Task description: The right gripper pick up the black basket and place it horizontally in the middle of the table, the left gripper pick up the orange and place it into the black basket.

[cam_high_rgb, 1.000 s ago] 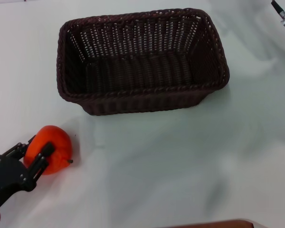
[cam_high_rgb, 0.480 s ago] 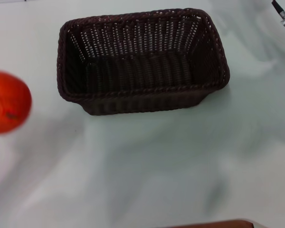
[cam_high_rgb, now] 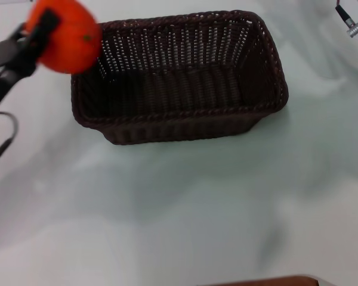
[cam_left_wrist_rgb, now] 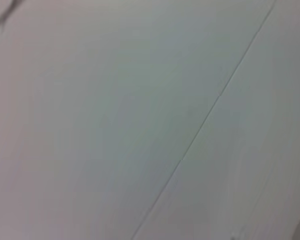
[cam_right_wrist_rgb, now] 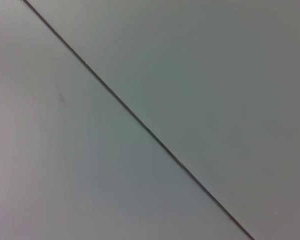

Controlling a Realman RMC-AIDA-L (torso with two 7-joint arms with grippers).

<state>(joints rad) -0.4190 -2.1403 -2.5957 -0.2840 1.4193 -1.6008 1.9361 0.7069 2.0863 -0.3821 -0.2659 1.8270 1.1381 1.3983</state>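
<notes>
The black basket (cam_high_rgb: 179, 77) lies lengthwise across the middle of the white table (cam_high_rgb: 185, 214) in the head view, open side up and empty inside. My left gripper (cam_high_rgb: 45, 33) is shut on the orange (cam_high_rgb: 65, 37) and holds it in the air above the basket's left rim. Only the silver end of my right arm (cam_high_rgb: 352, 22) shows at the top right corner, away from the basket; its fingers are out of view. Both wrist views show only plain pale surface with a thin dark line.
A loose cable with a small metal plug (cam_high_rgb: 0, 149) hangs from the left arm at the left edge. A brown edge (cam_high_rgb: 268, 281) shows at the bottom of the head view.
My left gripper has lifted the orange from the table at the lower left and carried it up and towards the basket's left rim. The basket has not moved.
</notes>
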